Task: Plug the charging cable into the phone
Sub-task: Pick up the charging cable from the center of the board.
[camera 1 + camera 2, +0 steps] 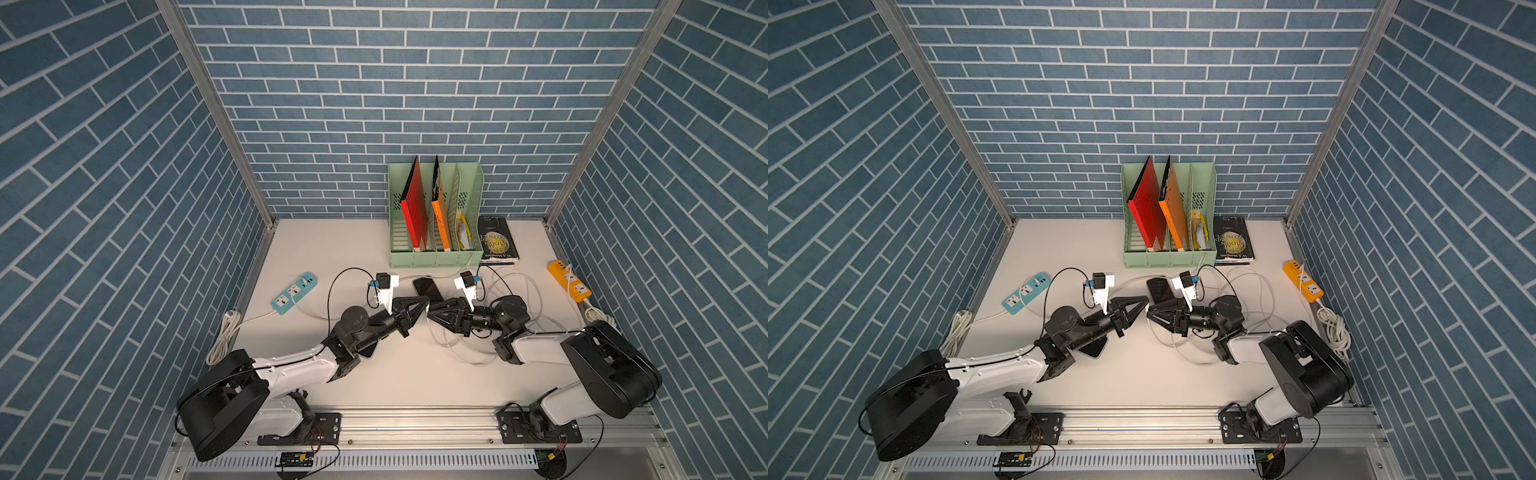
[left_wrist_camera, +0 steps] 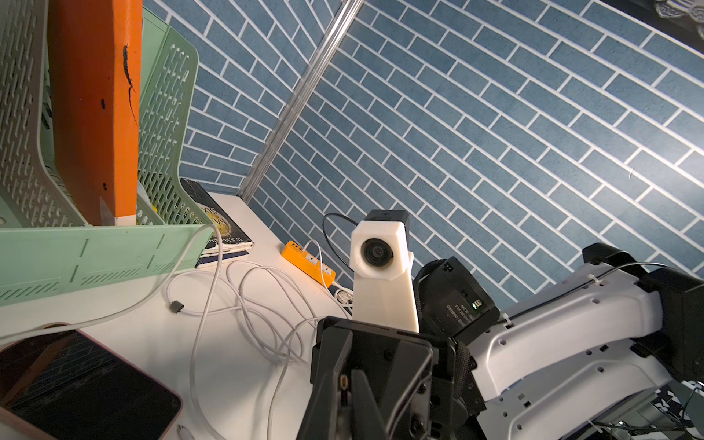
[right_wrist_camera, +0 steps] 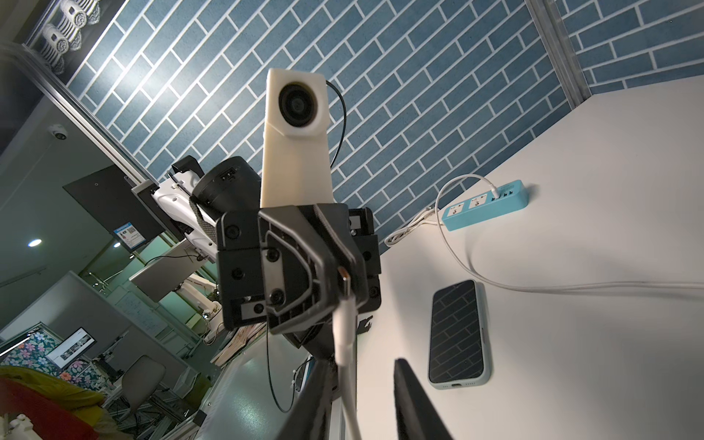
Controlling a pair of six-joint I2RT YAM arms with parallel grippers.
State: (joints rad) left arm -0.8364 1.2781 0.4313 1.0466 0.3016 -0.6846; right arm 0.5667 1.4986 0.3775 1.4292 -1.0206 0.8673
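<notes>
My two grippers meet tip to tip at the table's middle in both top views. The left gripper (image 1: pixel 425 303) (image 2: pixel 344 396) is shut on the white charging cable's plug (image 3: pixel 344 282), whose metal end (image 2: pixel 344 381) points back toward its wrist. The cable (image 3: pixel 343 335) runs on between the fingers of my right gripper (image 1: pixel 432 311) (image 3: pixel 360 365), which stands open around it, close to one finger (image 3: pixel 316 396). A dark phone in a pink case (image 1: pixel 427 286) (image 2: pixel 76 384) lies just behind the grippers. A second phone in a pale teal case (image 3: pixel 459 335) lies partly under my left arm (image 1: pixel 1093 352).
A green file rack (image 1: pixel 436 259) with red and orange books stands at the back, beside a black book (image 1: pixel 496 241). A blue power strip (image 1: pixel 294 292) lies left, an orange one (image 1: pixel 569 280) right. Loose white cable loops (image 1: pixel 457 353) lie under my right arm.
</notes>
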